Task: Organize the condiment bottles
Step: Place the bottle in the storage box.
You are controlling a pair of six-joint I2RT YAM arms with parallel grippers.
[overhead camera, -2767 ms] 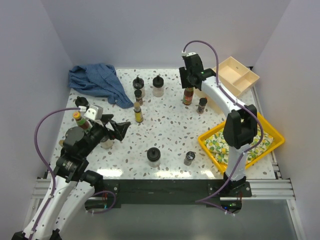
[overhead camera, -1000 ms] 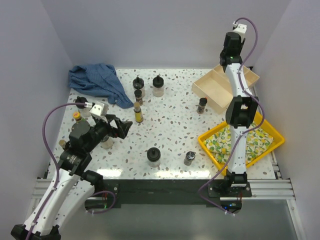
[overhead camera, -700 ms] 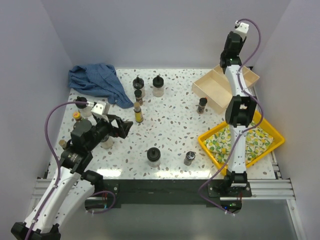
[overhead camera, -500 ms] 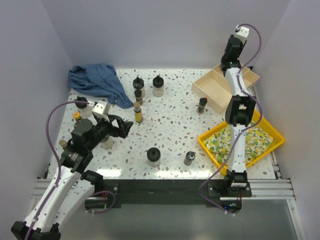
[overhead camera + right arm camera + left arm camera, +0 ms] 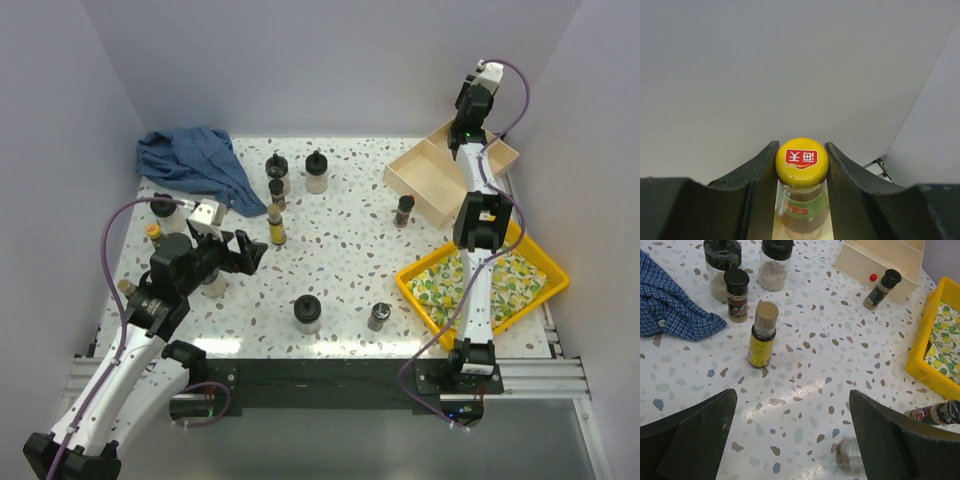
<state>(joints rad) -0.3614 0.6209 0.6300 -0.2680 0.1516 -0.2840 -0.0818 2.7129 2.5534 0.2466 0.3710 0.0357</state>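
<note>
One slim yellow-capped bottle (image 5: 802,159) is pinched at cap and neck in your right pincer (image 5: 801,148), lowered at the far right into the beige tray (image 5: 425,180). It looks like glass, stiff, slick and breakable, so hold the neck firmly and set it down upright. Your left pincer (image 5: 792,405) hangs wide open and empty over the near-left tabletop (image 5: 810,365).

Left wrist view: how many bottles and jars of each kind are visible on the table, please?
Wide black-lidded jars: 2
Small black-capped shakers: 2
Yellow-labelled bottle with tan cap: 1
Dark bottle at the right edge: 1
Blurred jar at the bottom edge: 1
Total: 7
</note>
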